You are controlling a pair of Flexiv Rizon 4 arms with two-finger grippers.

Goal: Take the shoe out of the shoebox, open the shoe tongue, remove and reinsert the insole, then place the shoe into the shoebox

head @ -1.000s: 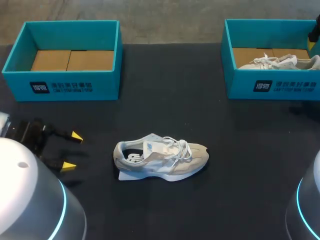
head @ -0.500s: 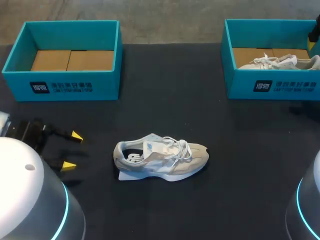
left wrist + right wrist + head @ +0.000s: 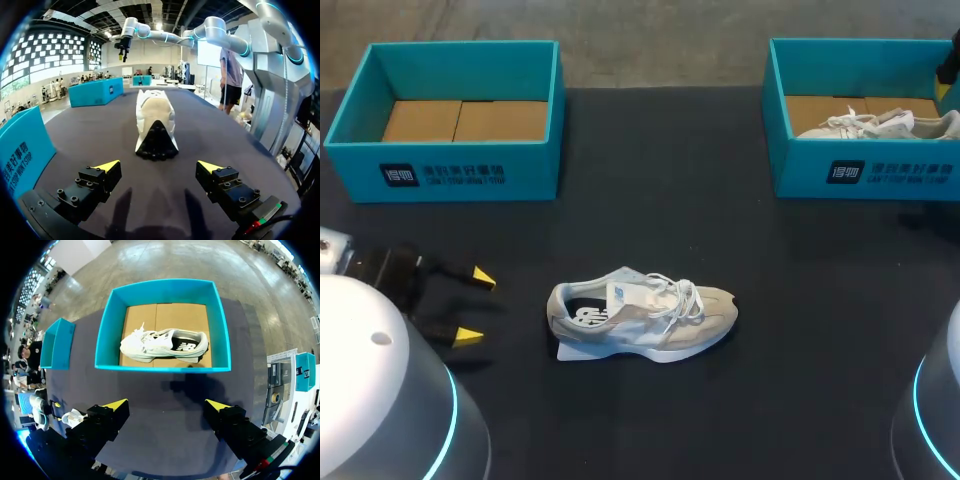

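Now, left to right: left shoebox [image 3: 445,165] at the table's [image 3: 650,200] far left corner. Left gripper [image 3: 474,307] low over the table, fingers spread wide, aimed at the shoe's [image 3: 640,315] heel, apart from it. Shoe rests mid-table, toe rightward. Right shoebox [image 3: 860,165] holds a second shoe [image 3: 880,123]; right gripper [image 3: 167,407] hangs above it, fingers wide apart.
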